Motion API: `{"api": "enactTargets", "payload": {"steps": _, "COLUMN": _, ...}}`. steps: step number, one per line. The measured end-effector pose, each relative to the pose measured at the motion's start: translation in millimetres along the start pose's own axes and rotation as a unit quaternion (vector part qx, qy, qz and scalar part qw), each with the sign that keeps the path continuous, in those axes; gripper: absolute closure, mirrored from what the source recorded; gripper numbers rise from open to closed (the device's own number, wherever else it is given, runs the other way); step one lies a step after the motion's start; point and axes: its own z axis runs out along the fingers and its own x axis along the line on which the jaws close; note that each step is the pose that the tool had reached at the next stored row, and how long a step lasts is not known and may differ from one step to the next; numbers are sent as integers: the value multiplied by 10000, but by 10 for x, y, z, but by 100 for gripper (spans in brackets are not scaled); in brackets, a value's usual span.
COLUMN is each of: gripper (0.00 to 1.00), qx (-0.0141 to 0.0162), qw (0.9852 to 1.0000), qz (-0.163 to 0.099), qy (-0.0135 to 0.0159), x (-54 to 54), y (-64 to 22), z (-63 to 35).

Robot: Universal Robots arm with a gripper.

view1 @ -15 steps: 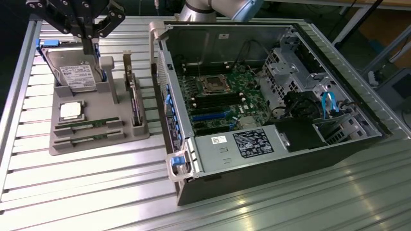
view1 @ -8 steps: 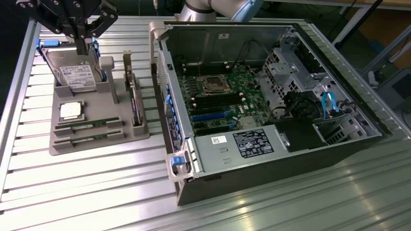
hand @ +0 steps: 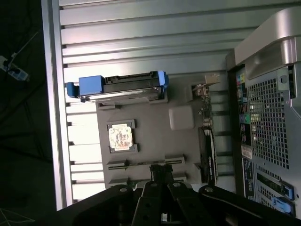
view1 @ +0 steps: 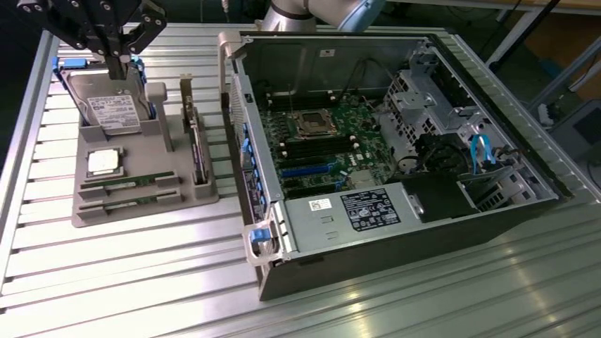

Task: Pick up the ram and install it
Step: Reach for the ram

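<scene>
Ram [view1: 129, 184] sits edge-up in a slot of the gray tray [view1: 141, 217]. Twin stick [view1: 127, 202] is in the next slot, processor chip [view1: 103, 162] just beside. Gripper [view1: 118, 65] hangs above the hard drive [view1: 115, 105], fingers pressed together, nothing held. Tray and open PC case [view1: 395, 232] stand on a slatted aluminium table [view1: 112, 282], dark floor beyond its edge. Hard drive label and power supply label [view1: 371, 208] are too small to read.

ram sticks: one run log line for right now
gripper: shut, nothing held, above hard drive | ram sticks: both in tray slots | computer case: open
</scene>
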Motion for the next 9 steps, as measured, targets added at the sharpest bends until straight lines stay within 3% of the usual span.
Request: {"api": "enactTargets", "payload": {"steps": 9, "gripper": 90, "qx": -6, "qw": 10000, "qz": -1, "qy": -9, "x": 64, "y": -5, "z": 2}}
